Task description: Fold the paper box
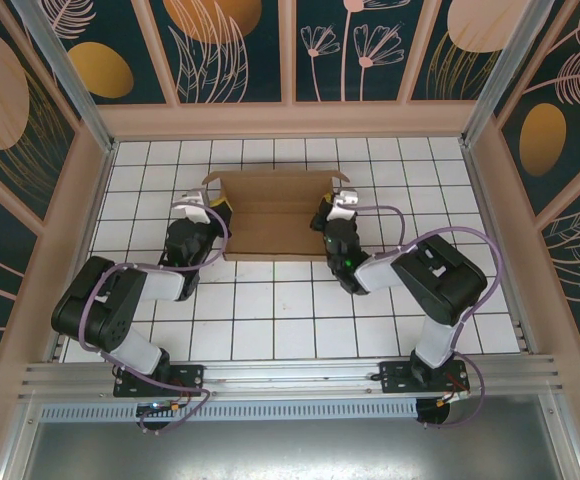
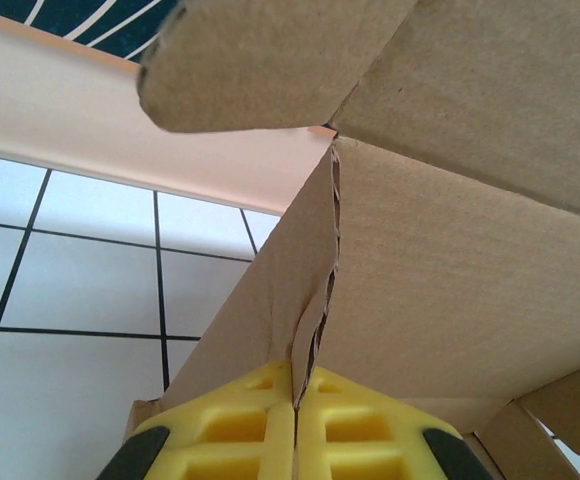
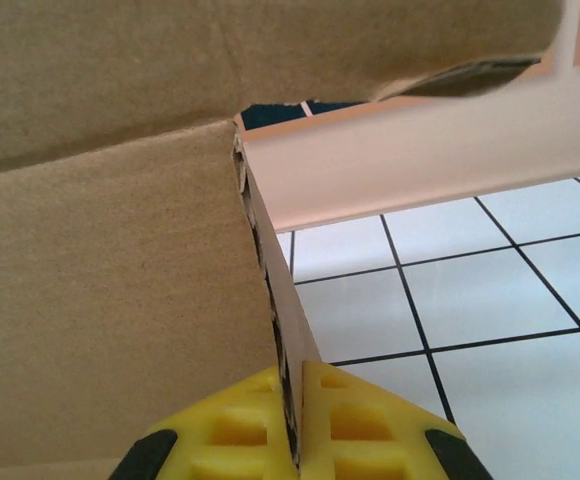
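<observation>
Its ends visible overhead, paper box (image 1: 270, 215), left pincer (image 2: 295, 400) clamping one side wall, right pincer (image 3: 292, 410) the other

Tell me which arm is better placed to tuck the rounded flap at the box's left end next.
Probably left: the left gripper pinches the left wall of the box, close to that flap. The right gripper holds the opposite wall.

Plain brown paper box (image 1: 270, 215), yellow pincer pads (image 2: 240, 425), white table (image 1: 270, 330) with black grid.
</observation>
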